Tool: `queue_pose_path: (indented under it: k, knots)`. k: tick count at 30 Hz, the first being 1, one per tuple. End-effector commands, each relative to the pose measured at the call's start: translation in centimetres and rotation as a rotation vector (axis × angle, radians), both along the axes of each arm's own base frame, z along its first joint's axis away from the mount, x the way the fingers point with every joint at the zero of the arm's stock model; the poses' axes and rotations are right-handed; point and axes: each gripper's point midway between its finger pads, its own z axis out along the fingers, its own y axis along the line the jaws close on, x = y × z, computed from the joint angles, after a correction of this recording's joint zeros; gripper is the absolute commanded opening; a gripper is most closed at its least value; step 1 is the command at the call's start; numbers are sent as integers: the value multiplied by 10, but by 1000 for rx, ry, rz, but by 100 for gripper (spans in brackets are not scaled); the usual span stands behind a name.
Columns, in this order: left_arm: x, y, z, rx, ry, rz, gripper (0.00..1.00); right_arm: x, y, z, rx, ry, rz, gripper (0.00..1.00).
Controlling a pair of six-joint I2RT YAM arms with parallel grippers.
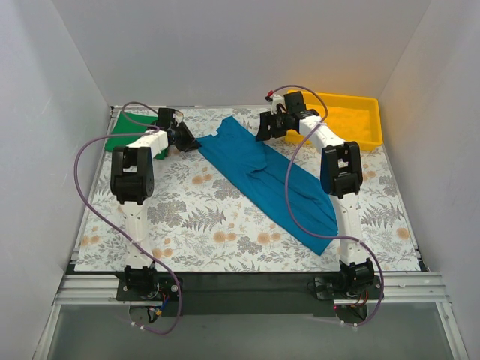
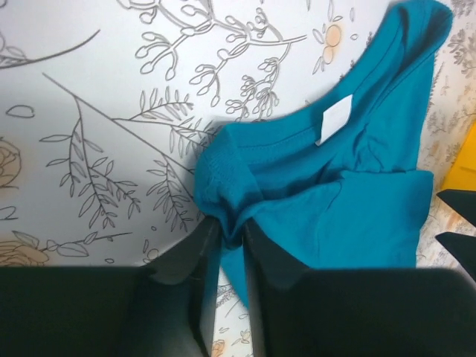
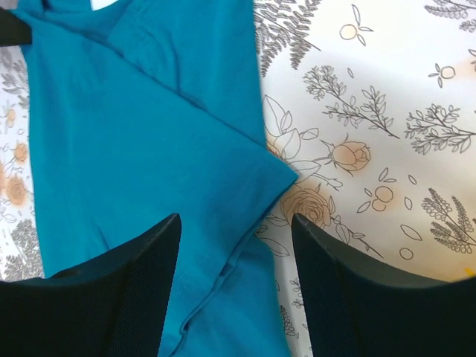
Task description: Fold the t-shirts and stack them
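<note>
Flat on the floral mat (image 1: 195,217), the teal t-shirt (image 1: 262,176) lies in a long diagonal strip left of the yellow tray (image 1: 373,124). Its far end sits near the tray's left end and its other end runs toward the near side, away from the tray. A flap of cloth lies folded over the body. The green t-shirt (image 1: 126,132) is folded flat at the mat's far corner, well apart from the tray, with the teal one between them.

The left gripper (image 2: 229,232) is at the shirt's collar end, on the side away from the tray. It is clamped on a bunched bit of the neck edge, cloth pinched between nearly closed fingers. A white label (image 2: 336,117) shows inside the collar just beyond.

The right gripper (image 3: 234,223) is just left of the tray, over the corner of the flap. Its fingers (image 3: 141,282) are spread apart with nothing gripped. Can't tell if the tips touch the cloth.
</note>
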Motion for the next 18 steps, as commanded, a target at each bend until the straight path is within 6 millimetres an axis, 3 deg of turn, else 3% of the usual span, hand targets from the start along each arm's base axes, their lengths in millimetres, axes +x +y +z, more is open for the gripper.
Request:
queue_pose_path:
  k: [1,7,9,10,11,12,13,14,15,16,17,18]
  knots:
    - [4,12,5,34,1,-23,19,9,8,54,84,-136,79,67]
    - [14,10,36,41,-83,-72,34,29,-2,30,36,-96,-75,60]
    - [15,12,68,62,-171,-82,44,33,-6,19,20,-76,-114,60]
    - [5,16,63,90,-169,-83,48,33,-5,18,24,-73,-114,60]
    - [8,18,102,100,-277,-74,52,33,-4,11,29,-57,-117,59]
    - [4,21,115,111,-316,-68,53,32,-1,10,43,-50,-107,59]
    - [-8,24,110,120,-322,-58,55,33,0,9,54,-46,-104,59]
    - [-18,25,145,115,-395,-49,56,31,2,2,59,-27,-105,58]
    - [-28,26,150,110,-410,-47,56,30,5,1,67,-22,-98,57]
    - [-47,27,136,105,-382,-48,57,31,4,-1,69,-19,-97,57]
    - [-60,24,159,83,-437,-52,57,30,7,-4,70,-15,-94,55]
    - [-71,24,161,70,-439,-53,57,31,6,-7,70,-7,-100,55]
